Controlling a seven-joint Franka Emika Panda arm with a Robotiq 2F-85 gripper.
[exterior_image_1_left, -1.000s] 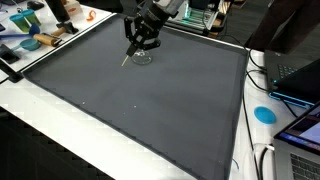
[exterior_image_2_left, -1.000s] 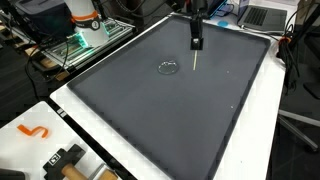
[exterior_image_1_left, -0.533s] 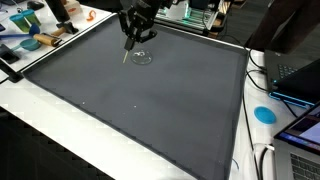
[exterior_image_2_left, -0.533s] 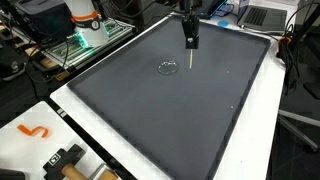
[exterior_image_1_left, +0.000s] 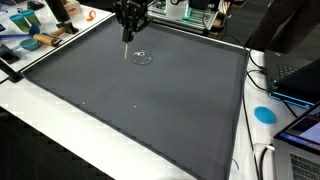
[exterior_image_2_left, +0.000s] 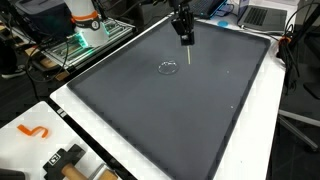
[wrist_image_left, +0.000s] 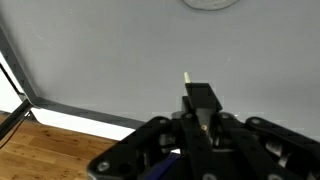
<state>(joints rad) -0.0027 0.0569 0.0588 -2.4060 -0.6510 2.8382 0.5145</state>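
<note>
My gripper (exterior_image_1_left: 129, 27) (exterior_image_2_left: 185, 38) hangs above the far part of a dark grey mat (exterior_image_1_left: 140, 110) (exterior_image_2_left: 170, 120). It is shut on a thin pale stick (exterior_image_1_left: 126, 42) (exterior_image_2_left: 190, 60) that points down, its tip clear of the mat. A small clear round dish (exterior_image_1_left: 142, 57) (exterior_image_2_left: 167, 68) lies flat on the mat close beside the stick. In the wrist view the black fingers (wrist_image_left: 200, 100) are pressed together, with the stick's tip (wrist_image_left: 186, 76) poking out past them. The dish (wrist_image_left: 212, 3) shows at that view's top edge.
A white table border (exterior_image_1_left: 60, 125) surrounds the mat. Laptops (exterior_image_1_left: 300, 75) and a blue disc (exterior_image_1_left: 264, 114) lie on one side, and assorted tools (exterior_image_1_left: 30, 40) at a corner. An orange S-shaped piece (exterior_image_2_left: 35, 131) and a green-lit device (exterior_image_2_left: 85, 38) sit beyond the mat's other edges.
The gripper has risen and drifted toward the mat's far edge, carrying the stick with it. The dish has not moved.
</note>
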